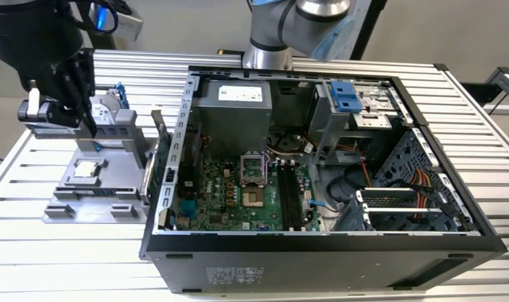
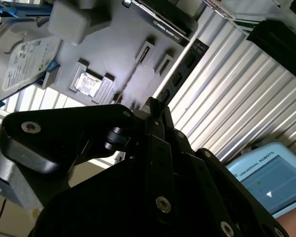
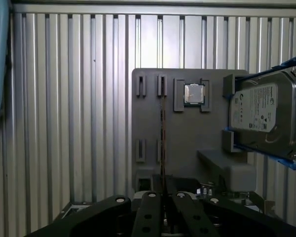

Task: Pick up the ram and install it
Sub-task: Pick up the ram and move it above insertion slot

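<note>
Dark ram (image 3: 162, 133) is held on edge in the claw (image 3: 164, 196).

My arm (image 1: 309, 22): silver-grey tube sections, rounded joint housings, pale blue end caps. My wrist casing (image 1: 36, 34): bulky, matte black. A grey metal fitting (image 1: 38, 113) is bolted to its side. My pincer (image 3: 163, 190): black linkage plates with rounded corners, pinned with small silver screw heads in both wrist views.

printed labels sit on the hard drive (image 3: 254, 111), the power supply (image 1: 240, 94) and the case (image 1: 233, 275); dark lettering crosses the pendant frame.
</note>
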Robot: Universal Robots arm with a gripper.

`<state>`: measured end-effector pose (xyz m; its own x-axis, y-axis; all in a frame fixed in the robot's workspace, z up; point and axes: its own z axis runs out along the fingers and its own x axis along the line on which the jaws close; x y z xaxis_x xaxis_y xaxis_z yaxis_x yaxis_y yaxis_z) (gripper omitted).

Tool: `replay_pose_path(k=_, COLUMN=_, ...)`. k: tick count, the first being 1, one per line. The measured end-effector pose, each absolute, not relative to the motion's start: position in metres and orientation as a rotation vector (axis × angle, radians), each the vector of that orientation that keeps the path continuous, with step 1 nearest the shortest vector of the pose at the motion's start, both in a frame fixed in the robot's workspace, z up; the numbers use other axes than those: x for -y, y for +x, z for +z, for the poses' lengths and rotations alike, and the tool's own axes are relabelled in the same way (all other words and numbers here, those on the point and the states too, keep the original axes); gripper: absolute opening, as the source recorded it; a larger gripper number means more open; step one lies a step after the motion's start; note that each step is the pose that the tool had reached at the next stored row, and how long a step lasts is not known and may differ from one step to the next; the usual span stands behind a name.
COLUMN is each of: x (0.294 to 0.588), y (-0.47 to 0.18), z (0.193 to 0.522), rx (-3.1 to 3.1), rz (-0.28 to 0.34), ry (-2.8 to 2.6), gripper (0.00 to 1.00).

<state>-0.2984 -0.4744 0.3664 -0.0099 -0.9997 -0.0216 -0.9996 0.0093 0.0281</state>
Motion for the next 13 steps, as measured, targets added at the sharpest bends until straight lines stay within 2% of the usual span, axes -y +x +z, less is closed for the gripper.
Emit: replay_pose_path(k=13, x=0.474, y=-0.276, z=0.367, rx=2.226, rz=-0.060, ry=2.205, gripper=0.00)
